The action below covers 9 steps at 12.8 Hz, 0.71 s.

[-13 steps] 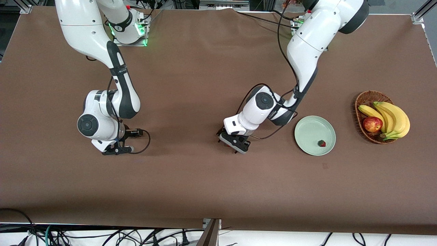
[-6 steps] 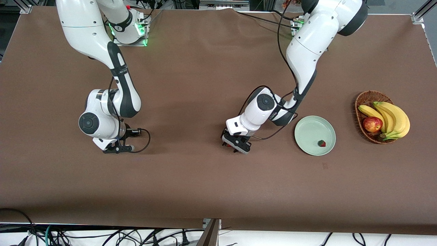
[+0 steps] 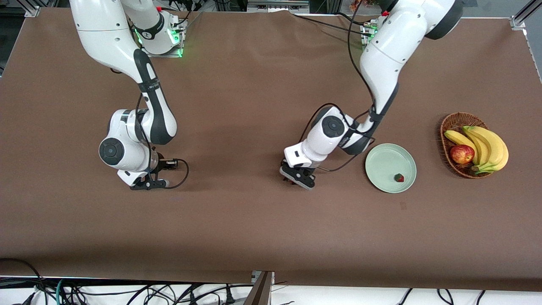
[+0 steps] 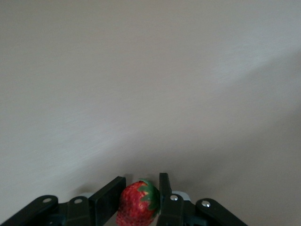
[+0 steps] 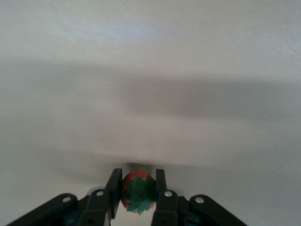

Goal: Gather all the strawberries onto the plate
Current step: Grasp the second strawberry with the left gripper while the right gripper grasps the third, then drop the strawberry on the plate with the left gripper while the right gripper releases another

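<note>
Front view: your left gripper (image 3: 297, 177) sits low over the brown bench (image 3: 254, 228) beside the plate (image 3: 383, 163), which already holds one strawberry (image 3: 399, 178); your right gripper (image 3: 148, 182) is near its own end.

Left wrist view: jaws pinch a second strawberry (image 4: 137, 205); lift gently.

Right wrist view: jaws pinch the third strawberry (image 5: 138, 192). The cloth around it lies smooth.
</note>
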### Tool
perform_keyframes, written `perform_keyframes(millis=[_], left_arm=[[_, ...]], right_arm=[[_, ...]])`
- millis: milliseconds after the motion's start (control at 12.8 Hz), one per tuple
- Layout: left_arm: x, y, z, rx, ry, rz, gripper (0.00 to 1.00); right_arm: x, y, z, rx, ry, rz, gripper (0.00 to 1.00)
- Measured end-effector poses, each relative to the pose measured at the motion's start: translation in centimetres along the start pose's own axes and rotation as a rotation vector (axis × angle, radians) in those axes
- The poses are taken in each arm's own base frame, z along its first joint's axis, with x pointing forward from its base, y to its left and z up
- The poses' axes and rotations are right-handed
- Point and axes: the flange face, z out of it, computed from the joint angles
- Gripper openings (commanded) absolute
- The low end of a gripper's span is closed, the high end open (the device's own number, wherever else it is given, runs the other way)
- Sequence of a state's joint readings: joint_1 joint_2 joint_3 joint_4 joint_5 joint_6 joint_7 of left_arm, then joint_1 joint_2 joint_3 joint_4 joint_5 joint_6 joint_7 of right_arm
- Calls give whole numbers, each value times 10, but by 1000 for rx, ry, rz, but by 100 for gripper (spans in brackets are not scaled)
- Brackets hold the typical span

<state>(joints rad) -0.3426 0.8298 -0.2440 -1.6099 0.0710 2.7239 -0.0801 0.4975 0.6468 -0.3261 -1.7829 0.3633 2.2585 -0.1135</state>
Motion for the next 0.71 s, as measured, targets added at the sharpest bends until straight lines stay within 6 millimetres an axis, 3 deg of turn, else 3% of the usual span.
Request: perform_keyframes(millis=[157, 313, 392, 549, 705], left_arm=[[9, -26, -56, 45, -151, -24, 0], [4, -49, -113, 86, -305, -40, 0], [-4, -65, -131, 97, -375, -31, 0], [-21, -121, -149, 86, -461, 6, 0], [-43, -188, -151, 51, -491, 42, 0]], right_arm=[[6, -26, -14, 41, 21, 32, 10], [8, -74, -22, 77, 26, 105, 11], [6, -103, -24, 100, 23, 155, 11], [0, -167, -28, 152, 10, 265, 13], [-6, -229, -26, 200, -8, 377, 15]])
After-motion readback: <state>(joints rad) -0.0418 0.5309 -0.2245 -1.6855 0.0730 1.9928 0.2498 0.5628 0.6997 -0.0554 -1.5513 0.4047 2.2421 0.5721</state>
